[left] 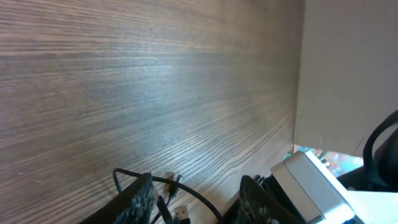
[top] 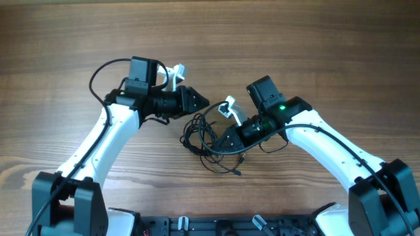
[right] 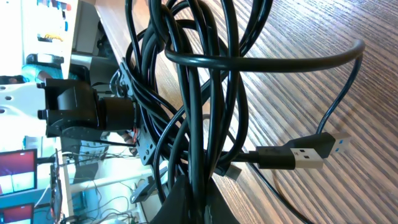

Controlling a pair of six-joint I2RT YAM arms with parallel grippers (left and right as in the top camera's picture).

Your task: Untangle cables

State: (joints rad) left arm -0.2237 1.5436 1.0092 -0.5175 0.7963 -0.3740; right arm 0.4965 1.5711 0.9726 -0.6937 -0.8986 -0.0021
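Right pincer (right: 189, 208) is clamped shut on the cables (right: 194, 112), and the black loops bunch up and fan out from its tips, with a USB plug (right: 311, 152) sticking out to one side over the wooden bench (top: 295, 39). Left pincer (left: 196, 202) has its jaws apart and isn't gripping anything, it's moving well above the bench at the edge of the tangle with a strand and a small plug (left: 180, 213) between its fingers. From overhead the whole bundle sits mid-bench, right between the two arms.

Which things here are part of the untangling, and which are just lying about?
Job: cables, a bundle with a USB plug; right fingers, shut on it; left fingers, open, a strand between them.
Not the job: wooden table; thick cable fixed to the left arm.
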